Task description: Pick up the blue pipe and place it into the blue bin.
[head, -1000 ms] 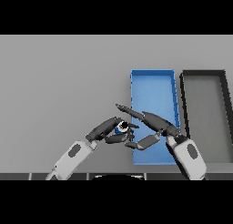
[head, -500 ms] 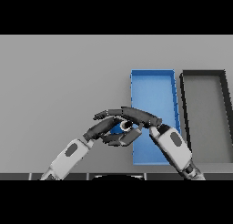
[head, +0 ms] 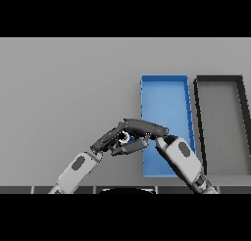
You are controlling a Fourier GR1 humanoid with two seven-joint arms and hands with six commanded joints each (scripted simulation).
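Observation:
The blue pipe shows only as a small pale ring with a blue rim, held above the table just left of the blue bin. My left hand comes in from the lower left with its fingers curled on the pipe. From the lower right, my right hand lays its long fingers over the top of the pipe. Its thumb closes in from below, so the pipe is pinched between them. Both hands hide most of the pipe. The blue bin holds nothing.
A black bin of about the same size stands right beside the blue bin, on its right. My right forearm lies across the blue bin's near end. Grey table stretches to the left and the back.
My right hand has swung left from over the blue bin until its fingers cover the pipe, and its thumb has closed in beneath. The left hand has kept the pipe and hardly moved.

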